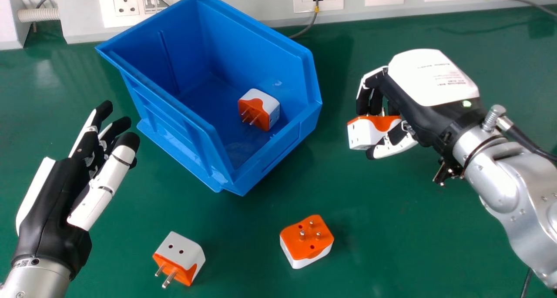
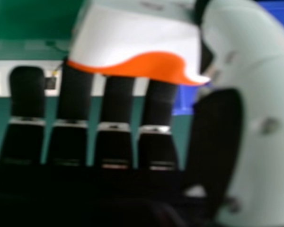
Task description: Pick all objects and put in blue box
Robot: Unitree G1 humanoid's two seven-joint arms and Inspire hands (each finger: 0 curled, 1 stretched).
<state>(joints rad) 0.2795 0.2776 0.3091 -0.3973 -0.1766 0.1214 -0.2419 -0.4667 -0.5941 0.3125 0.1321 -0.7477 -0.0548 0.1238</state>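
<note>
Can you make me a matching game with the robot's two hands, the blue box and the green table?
Column one
1. Left hand
2. Right hand
3. Blue box
4. Green table

Column two
A. Has one orange and white adapter inside
B. Is open, with nothing in its grasp
C. Has an adapter and another adapter resting right on it
D. Holds an adapter

Right pairs: 1-B, 2-D, 3-A, 4-C
</note>
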